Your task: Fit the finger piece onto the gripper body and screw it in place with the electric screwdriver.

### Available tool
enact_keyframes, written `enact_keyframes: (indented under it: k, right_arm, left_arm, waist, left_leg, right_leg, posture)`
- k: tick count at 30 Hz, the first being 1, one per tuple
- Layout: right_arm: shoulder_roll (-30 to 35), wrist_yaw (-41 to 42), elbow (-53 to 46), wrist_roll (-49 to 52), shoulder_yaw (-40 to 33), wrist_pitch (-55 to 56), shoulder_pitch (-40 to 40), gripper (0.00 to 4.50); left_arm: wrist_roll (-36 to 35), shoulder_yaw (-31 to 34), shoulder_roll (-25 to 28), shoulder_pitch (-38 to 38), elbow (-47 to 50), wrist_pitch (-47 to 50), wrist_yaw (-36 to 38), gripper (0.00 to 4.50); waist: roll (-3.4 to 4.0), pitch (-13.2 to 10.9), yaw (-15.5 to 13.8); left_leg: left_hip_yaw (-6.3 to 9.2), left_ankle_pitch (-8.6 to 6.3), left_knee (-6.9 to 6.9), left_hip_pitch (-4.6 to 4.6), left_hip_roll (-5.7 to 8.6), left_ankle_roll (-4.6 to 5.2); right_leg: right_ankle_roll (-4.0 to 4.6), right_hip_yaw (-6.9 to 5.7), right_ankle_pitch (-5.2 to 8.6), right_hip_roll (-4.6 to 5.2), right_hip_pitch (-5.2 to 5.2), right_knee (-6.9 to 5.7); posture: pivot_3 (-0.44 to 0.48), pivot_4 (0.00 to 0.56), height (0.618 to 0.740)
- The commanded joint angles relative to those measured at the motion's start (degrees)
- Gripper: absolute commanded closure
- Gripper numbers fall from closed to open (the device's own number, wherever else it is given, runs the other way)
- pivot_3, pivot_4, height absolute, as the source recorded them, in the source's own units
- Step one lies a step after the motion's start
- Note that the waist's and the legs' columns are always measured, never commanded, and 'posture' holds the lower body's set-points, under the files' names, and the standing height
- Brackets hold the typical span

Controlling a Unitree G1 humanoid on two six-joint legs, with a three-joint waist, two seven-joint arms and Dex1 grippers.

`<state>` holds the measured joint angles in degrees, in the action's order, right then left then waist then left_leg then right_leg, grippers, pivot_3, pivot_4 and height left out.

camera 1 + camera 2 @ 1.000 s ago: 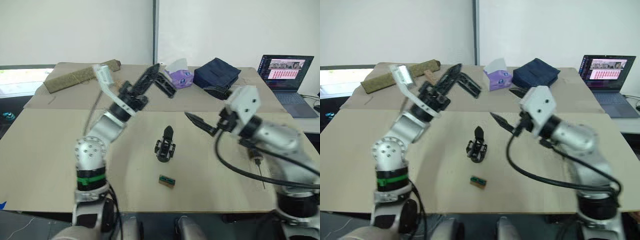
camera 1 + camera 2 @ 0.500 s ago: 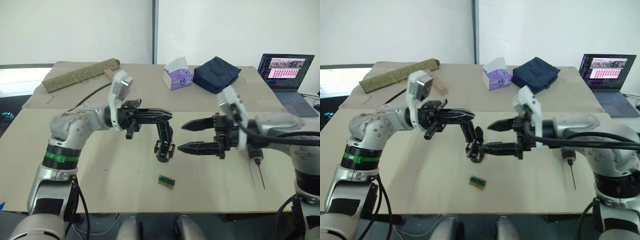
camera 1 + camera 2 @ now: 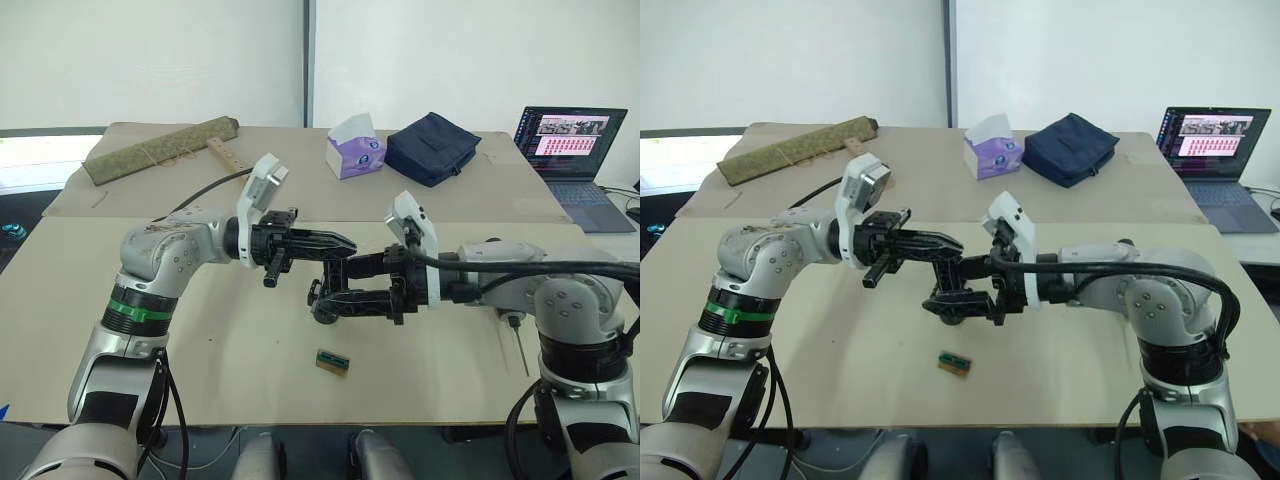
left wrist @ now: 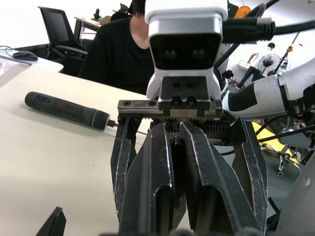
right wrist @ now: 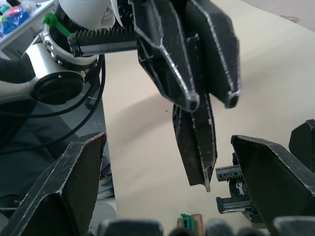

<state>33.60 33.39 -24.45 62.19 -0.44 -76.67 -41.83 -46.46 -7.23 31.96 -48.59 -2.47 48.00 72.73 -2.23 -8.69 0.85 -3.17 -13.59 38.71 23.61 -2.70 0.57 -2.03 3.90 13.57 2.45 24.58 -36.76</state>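
Left eye view: both pincers meet mid-counter [image 3: 100,330] over the gripper body [image 3: 322,302]. Left pincer [image 3: 345,243] is clamped on the finger piece [image 5: 194,142], long axis steep, tip pointing down twd the body, not yet seated. Right pincer [image 3: 345,285] is spread wide w/ nothing in it, straddling the finger piece. Risk: black fingers crowd together, so a clash could knock the body over. Electric screwdriver [image 4: 66,109] lies flat, well apart.

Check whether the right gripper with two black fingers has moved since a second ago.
Yes. The right gripper has dropped and swung to the robot's left, from in front of the navy bag down to the finger piece held by the left gripper.
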Motion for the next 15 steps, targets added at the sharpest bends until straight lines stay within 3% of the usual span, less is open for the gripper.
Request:
enact_keyframes:
  k: [1,10,12,15]
  right_arm:
    - [-0.4,-1.4,-0.4,2.2,-2.1,-0.3,-1.4,0.92]
    - [-1.4,-2.7,-0.4,2.9,-1.4,0.5,-1.5,4.0]
    - [-1.4,-2.7,-0.6,2.4,-0.9,1.0,-1.1,4.09]
    - [-1.2,-2.4,-1.3,1.8,-1.2,2.3,-0.2,4.09]
  left_arm:
    - [1.2,0.2,0.0,-0.6,1.1,0.1,0.4,4.5]
    - [2.5,0.7,-1.0,-0.4,1.2,-0.7,0.5,4.5]
    - [3.3,1.0,-1.3,-0.3,1.0,-2.2,0.5,4.5]
    - [1.0,1.7,0.6,-0.4,3.0,3.4,-0.1,4.5]
  waist:
    - [0.0,0.0,0.0]
    - [0.0,0.0,0.0]
    - [0.0,0.0,0.0]
    - [0.0,0.0,0.1]
  left_leg:
    - [0.0,0.0,0.0,0.0,0.0,0.0]
    - [0.01,0.0,0.02,0.04,0.0,0.0]
    - [0.02,0.0,0.01,0.03,-0.01,0.0]
    - [0.03,0.0,0.01,0.04,-0.01,0.0]
  right_leg:
    - [0.0,0.0,0.0,0.0,0.0,0.0]
    - [-0.01,-0.01,-0.01,0.0,0.0,0.01]
    - [-0.01,-0.02,-0.01,-0.01,0.0,0.01]
    - [-0.01,-0.02,-0.01,-0.01,0.0,0.0]
  posture:
    - [0.0,0.15,0.74]
    - [0.0,0.15,0.74]
    - [0.0,0.15,0.74]
    - [0.0,0.15,0.74]
